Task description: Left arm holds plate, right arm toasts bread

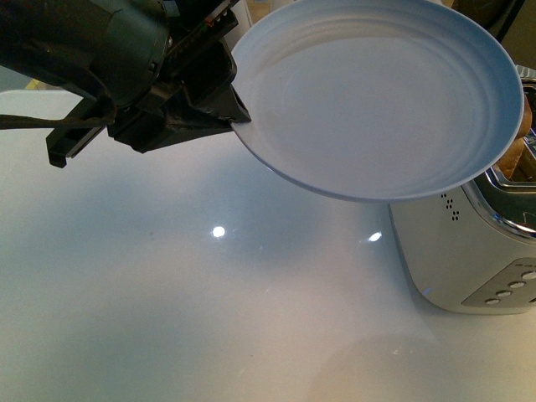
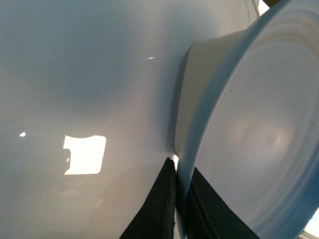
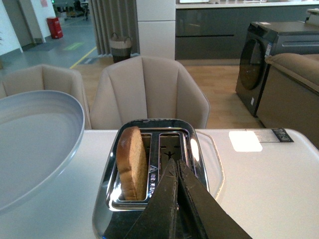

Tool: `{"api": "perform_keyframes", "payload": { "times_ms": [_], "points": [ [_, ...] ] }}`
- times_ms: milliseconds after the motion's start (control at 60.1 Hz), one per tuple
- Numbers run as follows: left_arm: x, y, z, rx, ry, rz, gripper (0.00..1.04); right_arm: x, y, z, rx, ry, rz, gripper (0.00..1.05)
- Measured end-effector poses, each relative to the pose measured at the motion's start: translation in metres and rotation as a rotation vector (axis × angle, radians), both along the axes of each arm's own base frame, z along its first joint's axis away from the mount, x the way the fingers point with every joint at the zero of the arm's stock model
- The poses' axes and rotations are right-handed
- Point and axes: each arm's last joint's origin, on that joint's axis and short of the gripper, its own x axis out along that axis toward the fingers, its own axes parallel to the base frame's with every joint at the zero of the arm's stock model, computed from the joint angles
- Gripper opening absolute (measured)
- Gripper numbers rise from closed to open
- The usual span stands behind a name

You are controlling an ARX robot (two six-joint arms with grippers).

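Note:
My left gripper (image 1: 239, 109) is shut on the rim of the pale blue-white plate (image 1: 377, 92) and holds it in the air, tilted, next to the toaster (image 1: 477, 243). In the left wrist view its black fingers (image 2: 164, 199) pinch the plate's edge (image 2: 187, 164). The bread (image 3: 130, 162), a brown slice with tan crust, stands upright in one slot of the silver toaster (image 3: 149, 164), sticking well out of it. My right gripper (image 3: 177, 167) is shut and empty, just above the toaster's top beside the other slot. The plate also shows in the right wrist view (image 3: 35, 139).
The white glossy table (image 1: 209, 293) carries the toaster at its right side. Toaster buttons (image 1: 511, 289) face the front. Beige chairs (image 3: 149, 89) stand beyond the table's far edge. A white label (image 3: 245, 141) lies on the table near the toaster.

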Motion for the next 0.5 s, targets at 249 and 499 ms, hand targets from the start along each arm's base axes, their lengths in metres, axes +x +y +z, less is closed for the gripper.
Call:
{"api": "perform_keyframes", "payload": {
  "times_ms": [249, 499],
  "points": [
    [0.000, -0.001, 0.000, 0.000, 0.000, -0.002, 0.03, -0.011, 0.000, -0.004, 0.000, 0.014, -0.001, 0.02],
    [-0.001, -0.001, 0.000, 0.001, 0.000, -0.003, 0.03, -0.013, 0.000, -0.003, 0.000, 0.005, -0.001, 0.06]
  ]
}}
